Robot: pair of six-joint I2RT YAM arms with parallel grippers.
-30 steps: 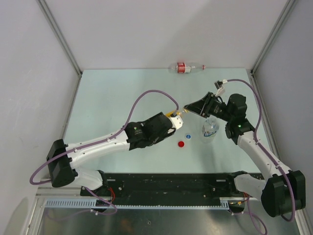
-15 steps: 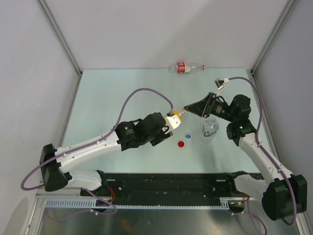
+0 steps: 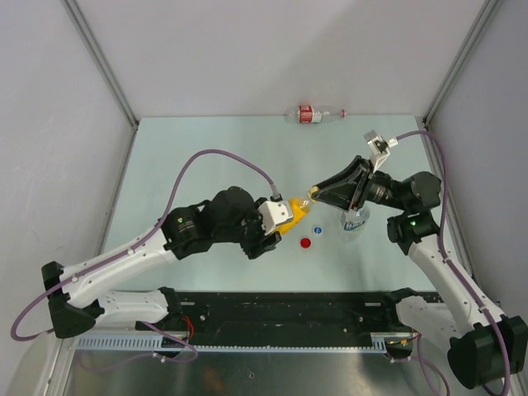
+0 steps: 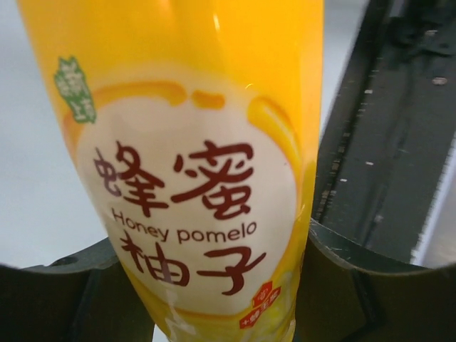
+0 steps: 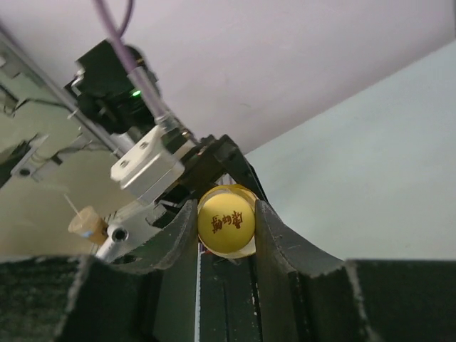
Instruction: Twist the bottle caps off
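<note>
In the top view the yellow bottle [image 3: 295,209] is held off the table, tilted steeply, cap end up, with my left gripper [image 3: 280,218] shut on its body. The left wrist view is filled by the yellow bottle [image 4: 192,142] and its white "Honey pomelo" label, my left gripper [image 4: 214,299] clamping it from both sides. My right gripper [image 3: 315,195] is shut on the bottle's yellow cap [image 5: 226,221], which sits squeezed between its dark fingers [image 5: 174,246]. A red cap [image 3: 305,242] and a blue cap [image 3: 318,230] lie loose on the table.
A short clear bottle [image 3: 355,219] stands under my right arm, right of the blue cap. A slim clear bottle with a red label [image 3: 316,114] lies on its side at the table's back edge. Grey walls close in the table on three sides.
My left arm has risen and turned, so more of the yellow bottle shows. My right arm has risen and turned, staying on the cap. Both grips are unchanged.
</note>
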